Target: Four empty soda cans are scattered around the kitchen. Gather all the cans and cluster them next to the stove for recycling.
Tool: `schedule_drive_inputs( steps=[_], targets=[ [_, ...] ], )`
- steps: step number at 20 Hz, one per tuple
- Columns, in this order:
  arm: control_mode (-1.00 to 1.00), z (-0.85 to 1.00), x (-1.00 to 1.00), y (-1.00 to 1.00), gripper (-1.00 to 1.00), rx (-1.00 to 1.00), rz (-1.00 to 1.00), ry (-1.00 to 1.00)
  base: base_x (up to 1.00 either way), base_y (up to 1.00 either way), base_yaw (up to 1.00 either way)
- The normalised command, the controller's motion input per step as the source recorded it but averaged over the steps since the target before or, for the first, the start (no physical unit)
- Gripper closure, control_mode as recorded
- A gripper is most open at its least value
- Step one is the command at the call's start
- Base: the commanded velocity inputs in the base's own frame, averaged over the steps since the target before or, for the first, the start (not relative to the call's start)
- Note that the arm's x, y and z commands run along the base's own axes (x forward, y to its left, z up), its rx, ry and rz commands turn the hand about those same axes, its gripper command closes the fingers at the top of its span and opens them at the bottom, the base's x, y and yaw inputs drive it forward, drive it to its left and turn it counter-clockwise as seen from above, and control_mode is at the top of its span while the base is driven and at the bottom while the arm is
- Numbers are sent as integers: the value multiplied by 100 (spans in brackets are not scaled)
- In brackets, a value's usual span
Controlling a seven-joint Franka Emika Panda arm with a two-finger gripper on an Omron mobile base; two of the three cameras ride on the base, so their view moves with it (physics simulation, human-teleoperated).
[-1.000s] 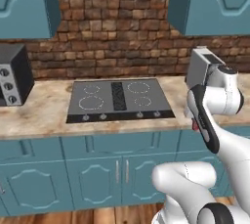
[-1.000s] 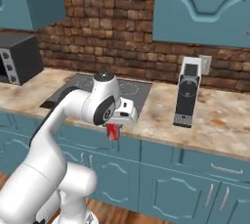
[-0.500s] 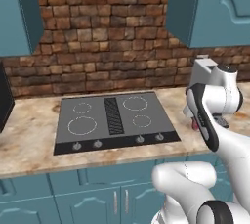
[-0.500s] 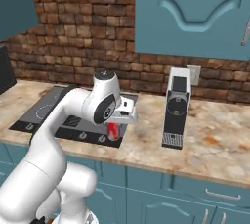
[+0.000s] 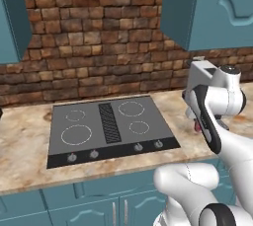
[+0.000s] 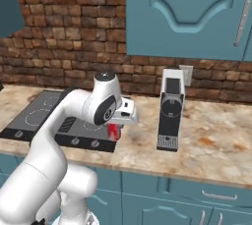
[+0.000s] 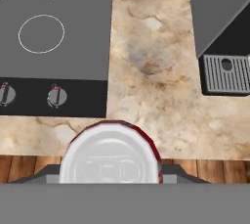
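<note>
flat black glass stove (image 5: pixel 111 129) set in beige marbled stone counter (image 5: pixel 24 151) | white robot arm (image 5: pixel 215 106) right of it | brown brick wall (image 5: pixel 94 37) behind

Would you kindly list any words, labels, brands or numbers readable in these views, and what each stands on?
None can be read.
Red soda can: faint embossing on its silver top, too blurred to read.
Stove: knobs carry only tiny red marks, no text.
Coffee machine: no legible label.
</note>
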Motion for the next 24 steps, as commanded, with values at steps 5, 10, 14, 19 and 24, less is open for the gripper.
schedule_drive_inputs(
  steps=[5,10,14,19,24],
  targets=[
    [100,0,0,0,100,0,0,0,30,2,-1],
    [-100,-31,41,12,100,0,0,0,0,0,0],
    [-100,-36,53,12,100,0,0,0,0,0,0],
    [-100,-16,65,3,100,0,-1,2,0,0,0],
    [-100,-7,58,-4,100,0,0,4,0,0,0]
  ],
)
